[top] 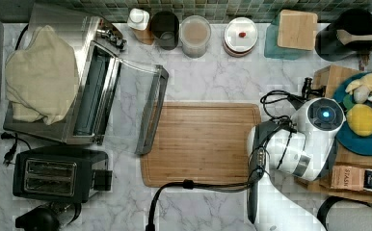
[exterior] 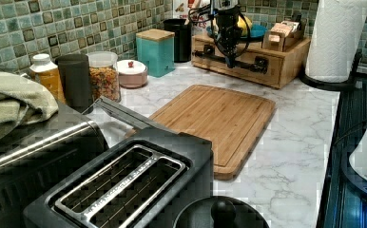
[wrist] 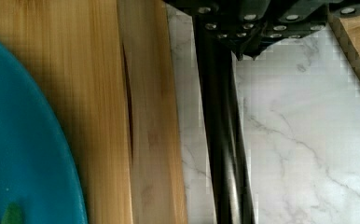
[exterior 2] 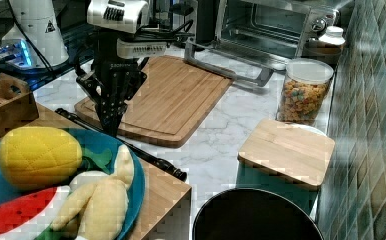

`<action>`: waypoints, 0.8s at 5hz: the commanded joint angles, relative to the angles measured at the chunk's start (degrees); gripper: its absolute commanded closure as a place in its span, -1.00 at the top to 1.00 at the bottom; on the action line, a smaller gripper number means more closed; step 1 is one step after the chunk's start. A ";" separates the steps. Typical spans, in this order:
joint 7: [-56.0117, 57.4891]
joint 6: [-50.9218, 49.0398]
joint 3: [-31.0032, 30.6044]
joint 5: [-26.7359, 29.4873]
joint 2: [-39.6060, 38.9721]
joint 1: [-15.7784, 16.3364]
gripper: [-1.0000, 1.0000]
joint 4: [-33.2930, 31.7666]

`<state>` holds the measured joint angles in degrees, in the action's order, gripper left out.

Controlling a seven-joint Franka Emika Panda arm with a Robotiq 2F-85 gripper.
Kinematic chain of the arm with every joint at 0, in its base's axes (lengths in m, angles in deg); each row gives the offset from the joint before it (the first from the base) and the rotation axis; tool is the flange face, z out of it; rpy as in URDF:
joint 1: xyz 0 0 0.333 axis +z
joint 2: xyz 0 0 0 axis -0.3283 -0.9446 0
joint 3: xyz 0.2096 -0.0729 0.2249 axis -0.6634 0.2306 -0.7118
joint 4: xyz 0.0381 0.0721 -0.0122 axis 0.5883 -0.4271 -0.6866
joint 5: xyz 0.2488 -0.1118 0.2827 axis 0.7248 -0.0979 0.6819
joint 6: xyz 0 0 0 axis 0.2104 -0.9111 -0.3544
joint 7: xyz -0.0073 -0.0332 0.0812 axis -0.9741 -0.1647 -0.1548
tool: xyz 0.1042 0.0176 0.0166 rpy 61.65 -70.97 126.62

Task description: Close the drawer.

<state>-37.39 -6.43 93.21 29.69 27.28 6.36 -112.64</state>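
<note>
The drawer (exterior: 248,75) is the front of a light wooden stand at the left view's far right, with a black bar handle (exterior: 257,65) across it. In the wrist view only a thin dark slit separates the drawer front (wrist: 150,140) from the stand's top, and the handle (wrist: 222,140) runs beside it over the marble. My gripper (exterior 2: 110,125) points straight down with its fingers drawn together to a point. Its tip (exterior: 229,61) is right at the handle, on the counter side. Whether it touches the bar I cannot tell.
A teal plate (top: 362,120) of toy food and a tea box (top: 360,178) sit on the stand. A darker cutting board (top: 201,142) lies mid-counter, beside a toaster oven with its door (top: 150,110) down. A toaster (top: 54,178), jars (top: 195,34) and a paper towel roll (exterior: 336,38) ring the counter.
</note>
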 commanded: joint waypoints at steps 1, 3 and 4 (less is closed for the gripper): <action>3.45 -2.30 10.08 -3.31 1.30 -8.26 -1.00 2.90; 3.50 -2.29 10.18 -3.26 1.29 -8.16 -1.00 2.89; 3.47 -2.30 10.17 -3.25 1.28 -8.16 -1.00 2.90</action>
<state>-37.39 -6.46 93.82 29.33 27.21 7.14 -112.75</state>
